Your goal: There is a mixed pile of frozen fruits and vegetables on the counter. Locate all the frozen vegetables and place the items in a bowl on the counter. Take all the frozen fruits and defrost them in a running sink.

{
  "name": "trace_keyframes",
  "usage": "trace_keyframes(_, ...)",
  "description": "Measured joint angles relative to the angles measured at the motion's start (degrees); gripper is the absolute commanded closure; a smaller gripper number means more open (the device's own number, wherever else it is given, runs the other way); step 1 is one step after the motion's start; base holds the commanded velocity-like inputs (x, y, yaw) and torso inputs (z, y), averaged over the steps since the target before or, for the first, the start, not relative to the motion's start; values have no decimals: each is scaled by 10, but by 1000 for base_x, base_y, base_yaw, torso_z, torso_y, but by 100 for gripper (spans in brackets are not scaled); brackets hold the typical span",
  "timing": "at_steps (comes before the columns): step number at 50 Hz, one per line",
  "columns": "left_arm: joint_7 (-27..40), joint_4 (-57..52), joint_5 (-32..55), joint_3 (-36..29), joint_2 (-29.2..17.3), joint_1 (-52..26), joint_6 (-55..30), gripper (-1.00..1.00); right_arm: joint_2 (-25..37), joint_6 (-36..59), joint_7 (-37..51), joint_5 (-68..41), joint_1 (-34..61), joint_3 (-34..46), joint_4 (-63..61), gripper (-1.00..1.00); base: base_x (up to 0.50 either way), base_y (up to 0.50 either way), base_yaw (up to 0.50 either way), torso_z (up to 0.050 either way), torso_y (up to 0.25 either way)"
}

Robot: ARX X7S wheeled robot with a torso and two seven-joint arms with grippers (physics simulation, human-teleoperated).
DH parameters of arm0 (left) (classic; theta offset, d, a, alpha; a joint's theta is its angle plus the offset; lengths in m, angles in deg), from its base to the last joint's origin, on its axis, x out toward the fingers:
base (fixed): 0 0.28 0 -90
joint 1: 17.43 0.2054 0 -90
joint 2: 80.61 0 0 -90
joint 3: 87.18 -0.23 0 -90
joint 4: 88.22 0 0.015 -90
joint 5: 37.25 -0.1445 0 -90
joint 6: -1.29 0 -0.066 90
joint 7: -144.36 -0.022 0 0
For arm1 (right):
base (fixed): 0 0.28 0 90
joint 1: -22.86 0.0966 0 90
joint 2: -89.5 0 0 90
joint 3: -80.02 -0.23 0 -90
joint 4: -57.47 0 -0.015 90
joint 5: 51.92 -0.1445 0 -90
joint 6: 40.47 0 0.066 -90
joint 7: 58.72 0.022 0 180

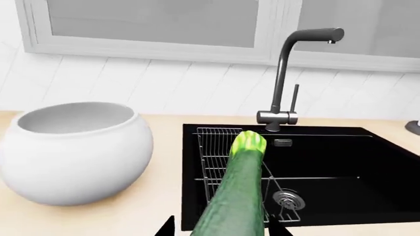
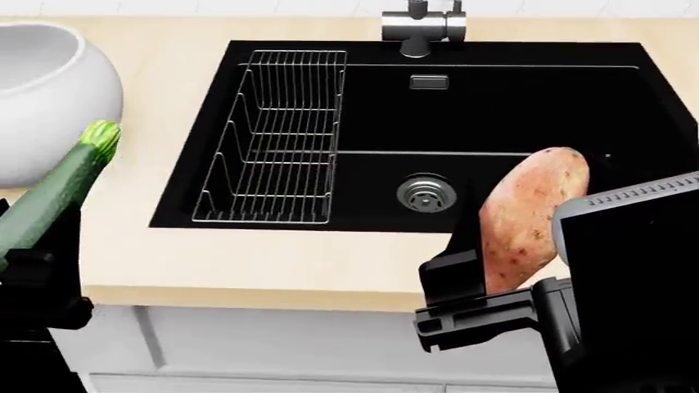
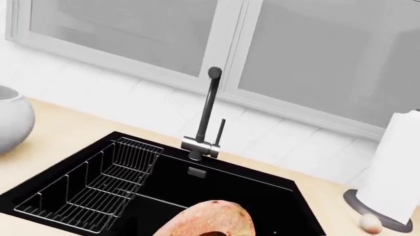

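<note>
My left gripper [image 2: 38, 262] is shut on the dark green zucchini [image 1: 239, 191], one of the frozen vegetables. Its light green end [image 2: 101, 133] points up, close to the white bowl [image 1: 72, 152] on the beige counter [image 2: 273, 262]. The zucchini hangs over the counter at the black sink's [image 2: 513, 106] left side. My right gripper [image 2: 480, 278] is shut on the reddish-orange speckled sweet potato [image 2: 529, 217], held over the sink's front right part. A small pale round fruit [image 3: 369, 222] lies by the paper-towel base, right of the sink.
A wire rack [image 2: 278, 139] fills the sink's left part, and a silver drain [image 2: 424, 194] sits mid-basin. The tall dark faucet [image 1: 282, 73] stands behind the sink, with no water seen. A paper-towel roll [image 3: 394, 167] stands at the right. Windows and a white wall back the counter.
</note>
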Motion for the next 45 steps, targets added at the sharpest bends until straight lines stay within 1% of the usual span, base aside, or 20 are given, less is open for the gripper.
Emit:
trace_keyframes(15,-1,-16,22,23,-19,22,5,100,-1,-4,0,4,-5,3,0,100,0,500,0,1,0)
trace_keyframes(18,-2,-14,8,15,-17,20,8,100,-2,-6,-1,6,-7,3,1,100,-1,500,0,0,0)
trace_keyframes(23,11,-11,-56,-11,-23,17,20,100,-3,-10,-3,10,-11,4,2,100,0,500,0,0,2)
trace_keyframes(30,19,-7,-105,-15,-28,35,42,100,-5,-14,-4,15,-16,5,3,100,-1,500,0,0,0)
trace_keyframes(35,20,-2,-121,-14,-31,45,52,100,-6,-13,-2,15,-14,6,6,100,-1,500,0,0,0)
trace_keyframes(45,19,4,-126,-13,-33,44,56,100,-7,-13,-3,23,-10,10,17,100,40,499,0,0,1)
